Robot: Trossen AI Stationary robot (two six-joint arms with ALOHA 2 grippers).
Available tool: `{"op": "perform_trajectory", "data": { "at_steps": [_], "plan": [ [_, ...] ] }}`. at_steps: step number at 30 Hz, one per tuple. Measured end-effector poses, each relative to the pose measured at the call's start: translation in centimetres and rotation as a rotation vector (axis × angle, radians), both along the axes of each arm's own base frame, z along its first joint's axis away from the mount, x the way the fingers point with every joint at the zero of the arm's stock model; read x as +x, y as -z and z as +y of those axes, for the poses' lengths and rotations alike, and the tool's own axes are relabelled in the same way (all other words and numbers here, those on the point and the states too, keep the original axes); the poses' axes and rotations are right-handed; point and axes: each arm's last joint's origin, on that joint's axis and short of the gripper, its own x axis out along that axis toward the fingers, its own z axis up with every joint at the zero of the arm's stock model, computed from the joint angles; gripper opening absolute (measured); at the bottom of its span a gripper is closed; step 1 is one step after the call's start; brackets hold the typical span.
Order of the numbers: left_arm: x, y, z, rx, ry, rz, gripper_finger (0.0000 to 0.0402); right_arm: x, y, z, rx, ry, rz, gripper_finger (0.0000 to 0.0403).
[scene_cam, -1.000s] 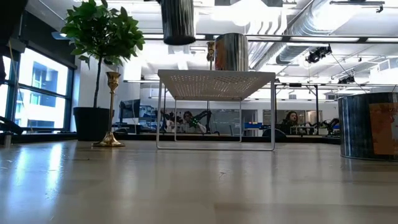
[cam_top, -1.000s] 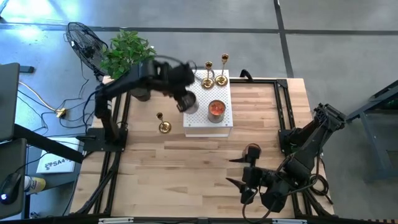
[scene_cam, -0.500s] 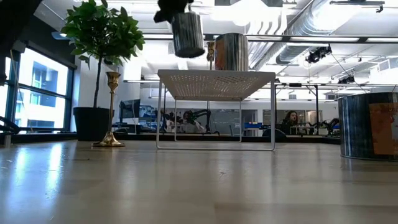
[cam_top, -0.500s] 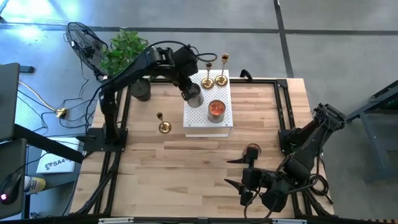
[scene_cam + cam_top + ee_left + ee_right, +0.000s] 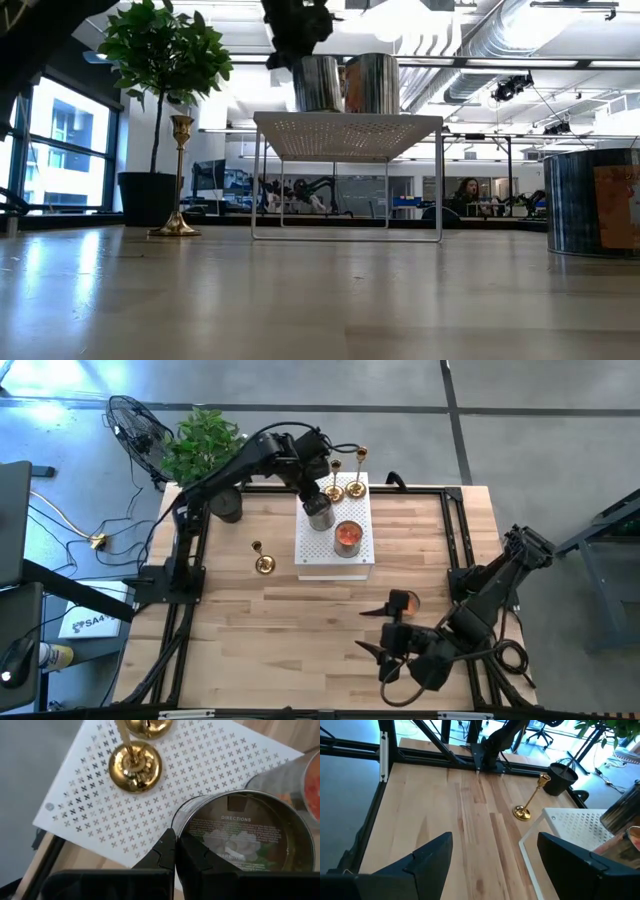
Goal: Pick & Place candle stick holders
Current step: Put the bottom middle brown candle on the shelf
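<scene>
1. Wooden table (image 5: 300, 620) before us: two candle stick holders (image 5: 345, 475) sit on the white stand (image 5: 335, 565), a third (image 5: 262, 558) at its nine o'clock.
2. Our left gripper (image 5: 176, 851) pinches the tin's (image 5: 240, 837) rim; our right gripper (image 5: 492, 857) hangs spread.

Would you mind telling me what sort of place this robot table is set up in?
Probably an open-plan office or lab: exposed silver ceiling ducts, people seated at desks with monitors behind the table, and a large potted green plant by tall windows.

Open-plan robotics lab/office. Exposed ceiling ducts (image 5: 480, 60), strip lighting, polished concrete floor (image 5: 540, 450). Desks with monitors, seated person (image 5: 468, 190) in background. Wooden worktop (image 5: 300, 620) on black frame; loose cables (image 5: 75, 525), fan (image 5: 135, 425).
</scene>
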Motion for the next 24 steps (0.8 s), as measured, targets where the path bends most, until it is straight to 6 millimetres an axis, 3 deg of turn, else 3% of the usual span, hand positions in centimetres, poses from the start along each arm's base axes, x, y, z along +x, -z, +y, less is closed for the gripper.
{"op": "perform_trajectory", "data": {
  "at_steps": [5, 24],
  "plan": [
    [0.0, 0.4, 0.9, -0.029, 0.007, -0.009, 0.0000, 0.1, 0.0, -0.1, -0.008, -0.007, 0.008, 0.0287],
    [0.7, 1.4, 1.0, -0.061, 0.016, 0.009, 0.0000, 0.1, 0.0, -0.1, -0.005, -0.018, 0.015, 0.0287]
  ]
}}
